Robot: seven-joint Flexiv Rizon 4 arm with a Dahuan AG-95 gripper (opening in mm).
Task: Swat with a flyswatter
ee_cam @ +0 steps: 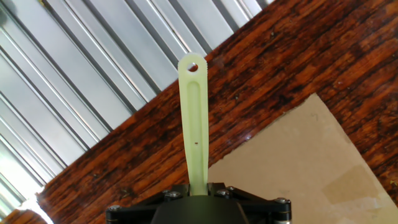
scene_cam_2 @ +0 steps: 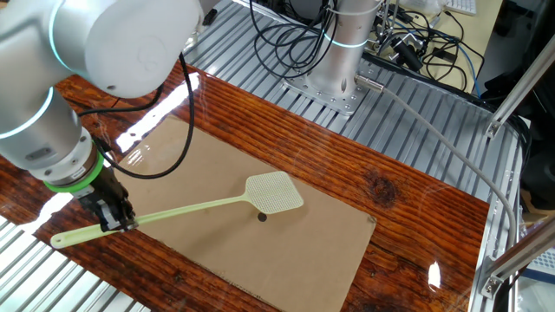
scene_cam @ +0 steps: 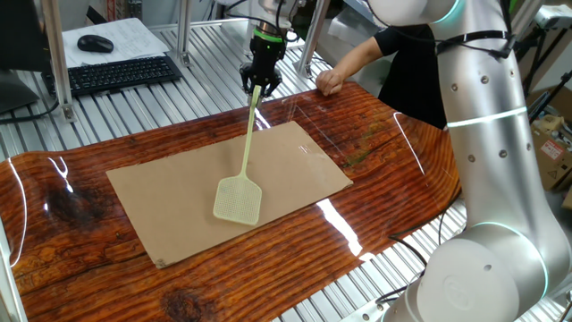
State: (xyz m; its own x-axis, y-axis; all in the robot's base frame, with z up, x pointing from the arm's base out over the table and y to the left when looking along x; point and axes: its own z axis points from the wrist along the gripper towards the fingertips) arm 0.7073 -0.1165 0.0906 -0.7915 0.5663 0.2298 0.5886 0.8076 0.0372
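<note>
The pale yellow-green flyswatter (scene_cam: 247,148) slants down over the cardboard sheet (scene_cam: 179,201). Its mesh head (scene_cam: 238,199) hovers just above the sheet, with a small dark round spot beside it in the other fixed view (scene_cam_2: 262,216). My gripper (scene_cam: 259,82) is shut on the handle near its far end. In the other fixed view my gripper (scene_cam_2: 117,222) holds the handle (scene_cam_2: 182,211), with the head (scene_cam_2: 274,192) over the sheet's middle. In the hand view the handle end (ee_cam: 193,118) with its hanging hole sticks out from between my closed fingers (ee_cam: 177,188).
The sheet lies on a glossy wooden tabletop (scene_cam: 402,170). A person's hand (scene_cam: 329,80) rests on the far edge. A keyboard (scene_cam: 121,73) and mouse (scene_cam: 95,43) lie beyond on the slatted metal bench. My own arm's base (scene_cam_2: 334,74) with cables stands behind in the other fixed view.
</note>
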